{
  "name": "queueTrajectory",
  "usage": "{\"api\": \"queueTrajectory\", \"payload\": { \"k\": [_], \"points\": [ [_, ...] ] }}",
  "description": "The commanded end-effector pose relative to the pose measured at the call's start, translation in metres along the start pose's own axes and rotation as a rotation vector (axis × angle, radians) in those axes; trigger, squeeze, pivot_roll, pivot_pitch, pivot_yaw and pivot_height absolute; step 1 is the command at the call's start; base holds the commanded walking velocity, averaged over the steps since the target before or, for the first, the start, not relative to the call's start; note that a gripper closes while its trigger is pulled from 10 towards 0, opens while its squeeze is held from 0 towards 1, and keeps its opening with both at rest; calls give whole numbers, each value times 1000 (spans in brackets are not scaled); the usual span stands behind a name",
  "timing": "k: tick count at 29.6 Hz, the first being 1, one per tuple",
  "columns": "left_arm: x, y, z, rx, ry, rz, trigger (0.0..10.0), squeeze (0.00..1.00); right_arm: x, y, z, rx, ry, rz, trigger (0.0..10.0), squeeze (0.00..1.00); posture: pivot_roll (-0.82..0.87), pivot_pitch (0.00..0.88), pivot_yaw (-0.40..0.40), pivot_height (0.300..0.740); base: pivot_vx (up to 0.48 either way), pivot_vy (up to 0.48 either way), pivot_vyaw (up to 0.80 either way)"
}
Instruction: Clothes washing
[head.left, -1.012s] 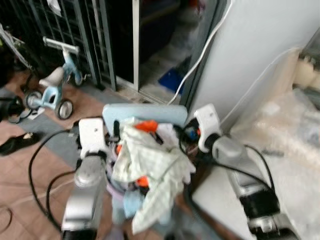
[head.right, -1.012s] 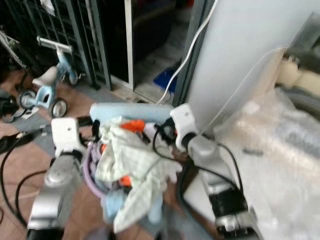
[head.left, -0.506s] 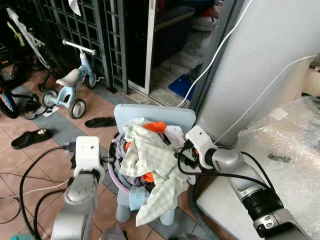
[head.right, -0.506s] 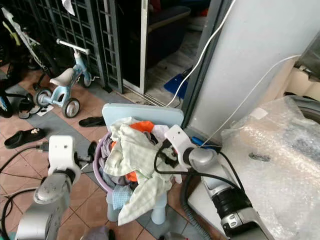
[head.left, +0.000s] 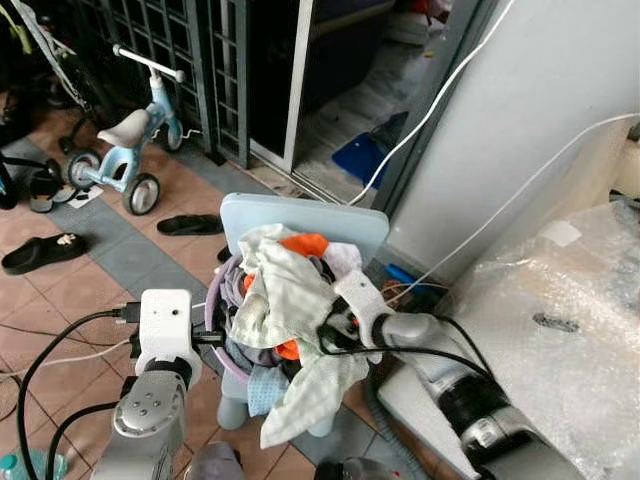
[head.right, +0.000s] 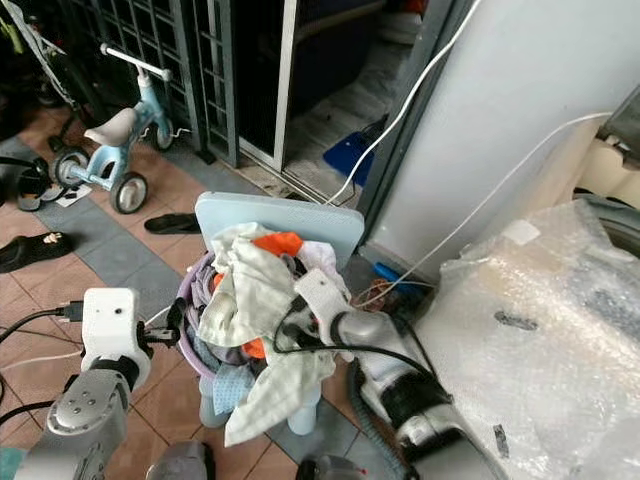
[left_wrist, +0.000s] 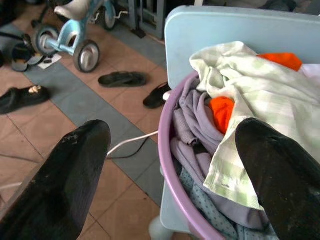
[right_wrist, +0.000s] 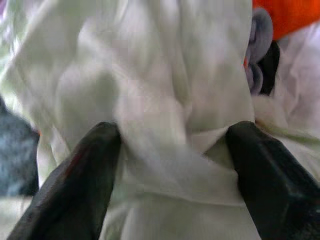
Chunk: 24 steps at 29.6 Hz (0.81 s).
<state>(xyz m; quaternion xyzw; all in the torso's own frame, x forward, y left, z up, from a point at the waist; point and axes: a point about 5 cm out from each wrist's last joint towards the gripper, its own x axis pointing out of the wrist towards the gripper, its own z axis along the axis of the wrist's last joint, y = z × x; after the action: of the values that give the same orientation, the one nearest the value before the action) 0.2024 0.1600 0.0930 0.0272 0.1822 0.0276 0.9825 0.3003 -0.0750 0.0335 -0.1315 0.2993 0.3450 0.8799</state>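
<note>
- Purple laundry basket (head.left: 213, 300) sits on a pale blue plastic chair (head.left: 300, 215), heaped above the rim with clothes.
- Uppermost item: a pale green checked cloth (head.left: 285, 300), draped over the heap and hanging down past the front of the chair seat. Orange garment (head.left: 305, 243) and lavender garments (left_wrist: 192, 125) visible beneath it.
- Right tool (right_wrist: 172, 170) is pressed into the checked cloth on the side of the heap nearest the white wall; fingers (right_wrist: 80, 175) spread apart with cloth bunched between them, not yet clamped.
- Left tool (left_wrist: 170, 175) is held beside the basket's outer rim, on the side facing the tiled floor (head.left: 90, 290); fingers wide apart, holding nothing.
- Surroundings: child's blue tricycle (head.left: 125, 150) by the metal grille; dark sandals (head.left: 190, 224) on the floor near the chair; bubble-wrapped appliance (head.left: 560, 320) to the robot's right; white cable (head.left: 440, 95) running down the wall.
</note>
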Motion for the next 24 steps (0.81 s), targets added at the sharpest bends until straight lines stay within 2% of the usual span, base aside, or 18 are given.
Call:
{"api": "queueTrajectory", "payload": {
  "k": [1, 14, 24],
  "points": [
    [-3, -2, 3, 3, -8, 4, 10000, 0, -2, -9, -3, 35, 1, -37, 0, 0, 161, 76, -155, 740, 0, 0, 0],
    [6, -7, 7, 0, -18, 1, 10000, 0, -4, -18, -19, 112, 44, -86, 0, 0, 136, 49, -161, 740, 0, 0, 0],
    [13, -9, 10, 3, -34, -6, 10000, 0, -4, -22, -18, 152, 39, -89, 0, 0, 123, 18, -157, 740, 0, 0, 0]
  ]
}}
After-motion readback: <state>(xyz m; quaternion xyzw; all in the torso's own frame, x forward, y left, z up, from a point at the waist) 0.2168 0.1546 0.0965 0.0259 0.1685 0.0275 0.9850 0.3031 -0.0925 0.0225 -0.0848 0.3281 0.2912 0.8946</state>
